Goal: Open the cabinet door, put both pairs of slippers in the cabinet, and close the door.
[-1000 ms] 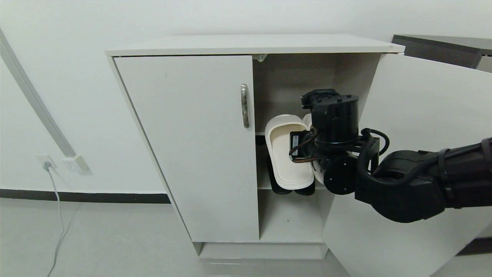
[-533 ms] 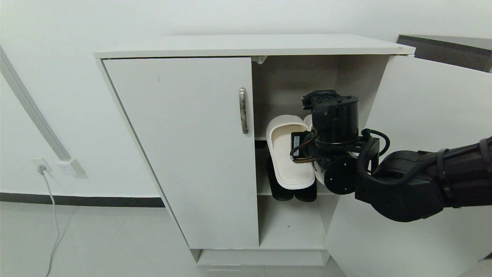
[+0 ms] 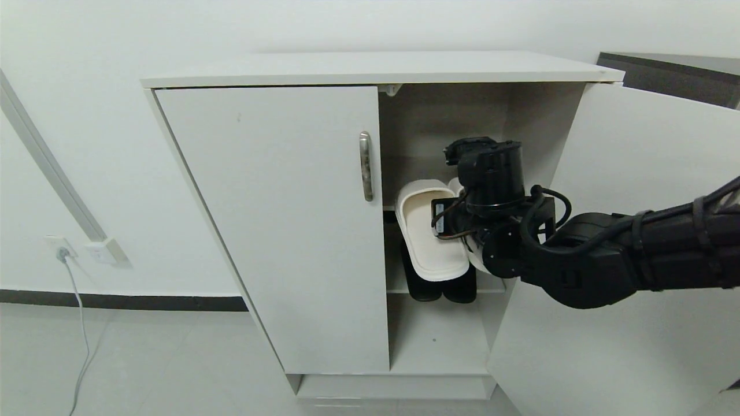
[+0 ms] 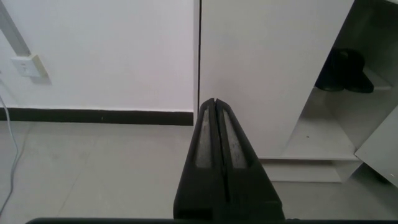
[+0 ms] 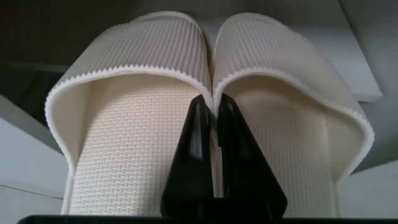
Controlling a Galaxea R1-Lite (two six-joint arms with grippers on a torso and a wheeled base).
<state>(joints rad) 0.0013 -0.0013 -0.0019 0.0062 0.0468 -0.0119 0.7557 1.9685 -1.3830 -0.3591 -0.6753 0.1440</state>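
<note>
Slippers of the white pair (image 3: 430, 237) are hanging in the open right half of the cabinet (image 3: 376, 66), side by side, toes pointing into the cabinet and heels tipping down toward its front edge. The right gripper (image 5: 213, 102) is pinching them: its two fingers are pressing together on the inner rims where the two straps are meeting, so both slippers are riding in one grip. Whether they are touching the shelf cannot be told.

Below them, the black slippers (image 3: 425, 286) are sitting on the cabinet's middle shelf (image 3: 396, 286), heels showing at the shelf's front edge and partly covered by the white heels. The bottom shelf (image 3: 433, 341) is lying under that.

The cabinet's right door (image 3: 624, 156) is standing swung wide open, with the right arm reaching in across its inner face. The left door (image 3: 277, 219) is staying flat against the cabinet front, its metal handle (image 3: 365, 166) sitting upright near the inner edge.

The left gripper (image 4: 215, 102) is hovering low in front of the cabinet's left door, well apart from it, its fingers pressing flat together on nothing.

A wall socket (image 3: 58, 240) with a cable is sitting to the left of the cabinet.
</note>
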